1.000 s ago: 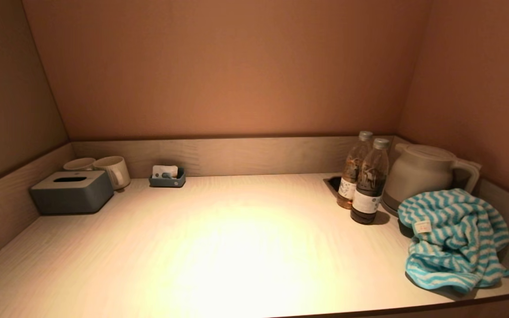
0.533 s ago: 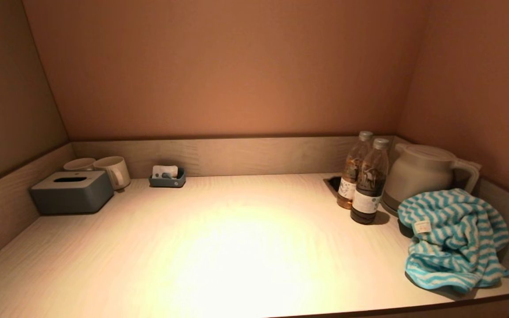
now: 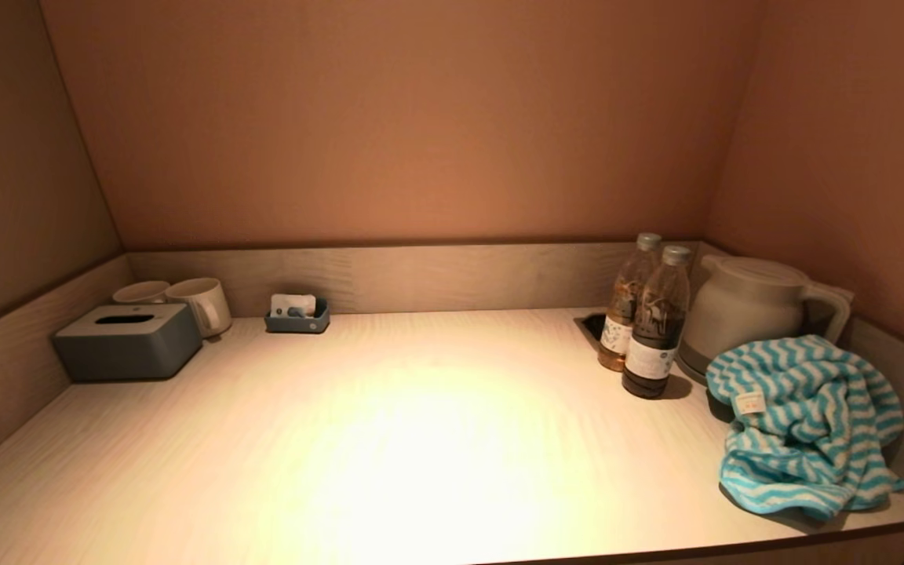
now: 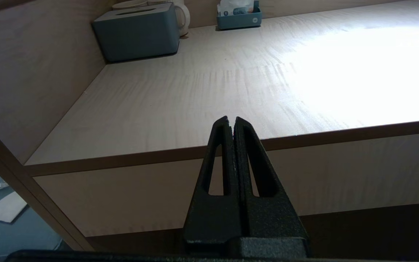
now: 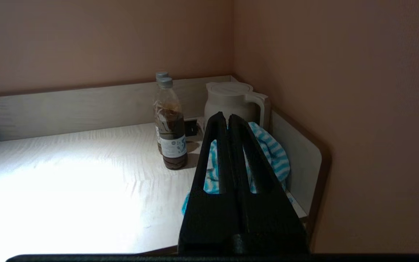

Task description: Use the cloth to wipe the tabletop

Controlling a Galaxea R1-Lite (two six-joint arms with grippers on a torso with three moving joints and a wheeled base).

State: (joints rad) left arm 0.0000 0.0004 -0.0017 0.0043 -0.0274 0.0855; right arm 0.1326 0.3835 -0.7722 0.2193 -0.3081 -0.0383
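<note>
Cloth point(image 3: 805, 428): striped blue and white terry, heaped loose at the right end of the bench point(image 3: 421, 439), near the front edge. It leans against the kettle point(image 3: 746, 310) behind it and lies close to the side board. Small white tag on the upper left fold. Looks soft, light, limp; it will sag and trail when lifted, no stiffness to push with. Best hold, I judge, is a bunched ridge on top of the heap, pinching several folds at once so it stays wadded for wiping. The lower front hem lies flat and offers less to bite.

Two bottles point(image 3: 648, 322) stand just left of the cloth, upright, close enough to be knocked by a dragged corner.

Right gripper point(image 5: 227, 118): fingers pressed together, nothing between them, poised off the front of the bench and aimed toward the cloth and kettle. It must open before any pinch.

Left gripper point(image 4: 230, 122): fingers likewise closed and empty, held low before the front edge at the left end, idle.

Far left: tissue box point(image 3: 126, 341), mugs point(image 3: 201, 304), small tray point(image 3: 297, 315).
</note>
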